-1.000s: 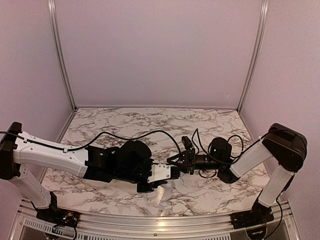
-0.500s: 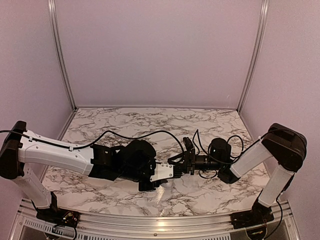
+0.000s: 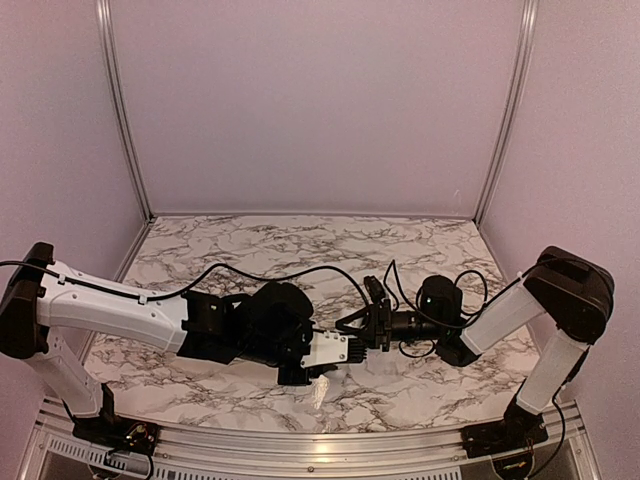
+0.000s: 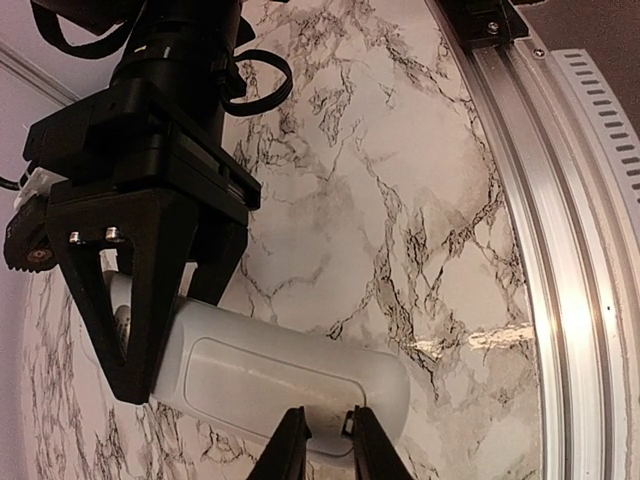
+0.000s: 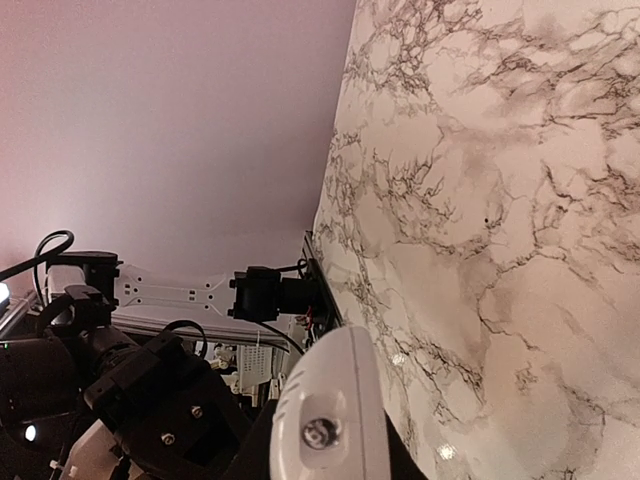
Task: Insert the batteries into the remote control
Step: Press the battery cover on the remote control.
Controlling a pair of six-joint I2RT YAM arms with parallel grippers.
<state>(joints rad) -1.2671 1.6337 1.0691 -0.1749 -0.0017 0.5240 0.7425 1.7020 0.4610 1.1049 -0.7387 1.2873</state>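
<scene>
Left to right, then: your left arm [image 3: 110,310] reaches in low along the near edge, and the left gripper [image 4: 327,440] has its slim black fingers slightly apart at the face of the remote control [image 4: 270,375], close to one end. The remote hangs above the marble-patterned table [image 4: 400,200], held in the air between both tools. In the overhead view its long axis runs from the left gripper towards the right one, so each arm has an end and neither is clearly nearer. Its shell is smooth, glossy white plastic with rounded corners. The face turned to the left wrist camera shows a shallow rounded-rectangle outline, which you can take to be the battery door, apparently in place. At the far end the right gripper [image 4: 165,330], angular matte black with exposed screw heads, straddles the remote's width and clamps it between tapered fingers. The batteries are not visible in any view, so you cannot tell where they lie from either tool. The coming move turns on that door. It faces the left wrist, and the right gripper covers the end it may have to slide towards. The slick plastic could twist in such a narrow pinch.
</scene>
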